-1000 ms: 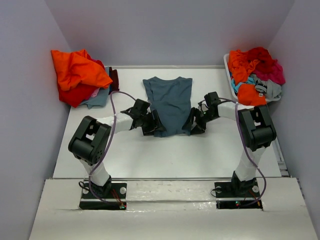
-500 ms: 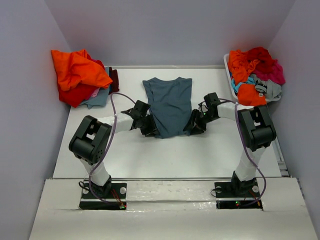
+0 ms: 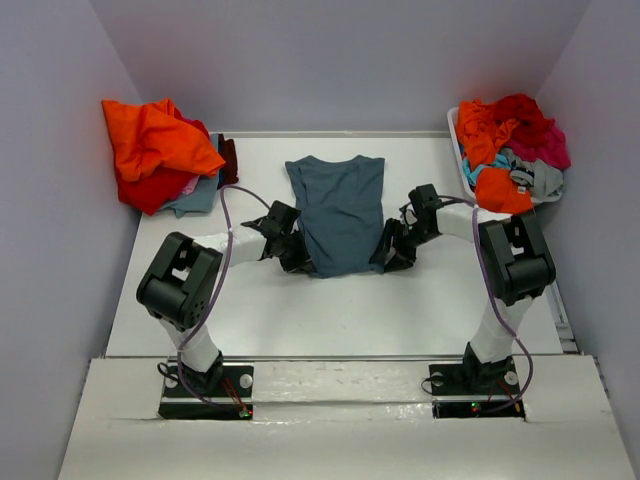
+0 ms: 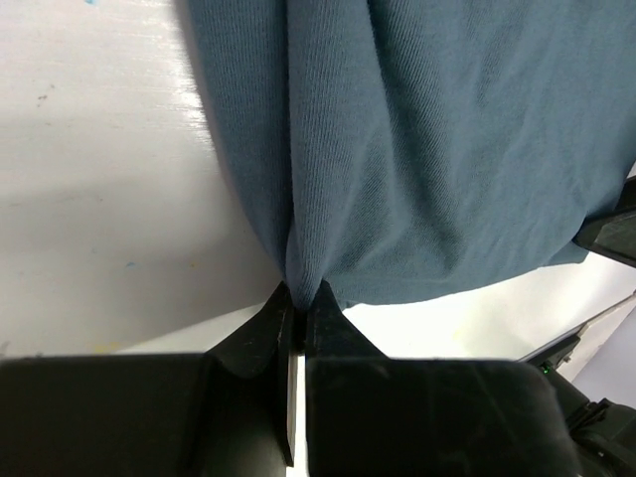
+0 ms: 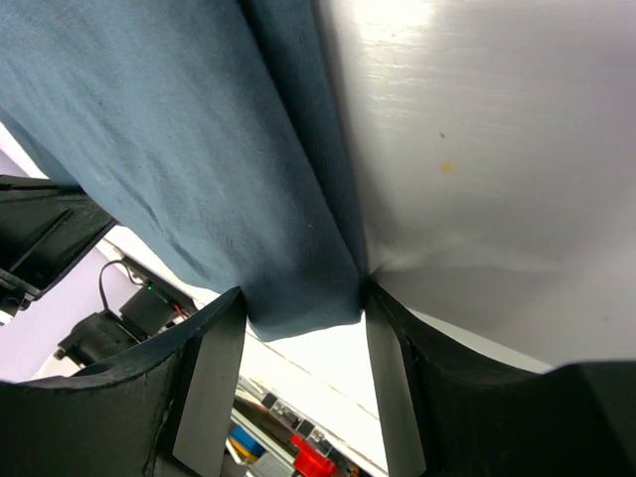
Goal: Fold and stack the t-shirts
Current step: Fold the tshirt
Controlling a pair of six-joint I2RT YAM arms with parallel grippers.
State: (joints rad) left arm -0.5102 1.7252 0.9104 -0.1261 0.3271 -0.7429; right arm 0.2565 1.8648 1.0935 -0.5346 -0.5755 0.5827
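Note:
A slate-blue t-shirt lies folded lengthwise in the middle of the table, collar end far. My left gripper is at its near left corner, shut on a pinch of the blue cloth. My right gripper is at the near right corner. Its jaws stand open around that corner of the shirt, the cloth between the two fingers but not squeezed.
A pile of orange, red and grey t-shirts sits at the far left. A white basket at the far right holds more t-shirts in orange, red, magenta and grey. Side walls close in the table.
My left gripper has closed onto the shirt's near left corner. The right gripper has shifted slightly at the near right corner, its jaws still apart.

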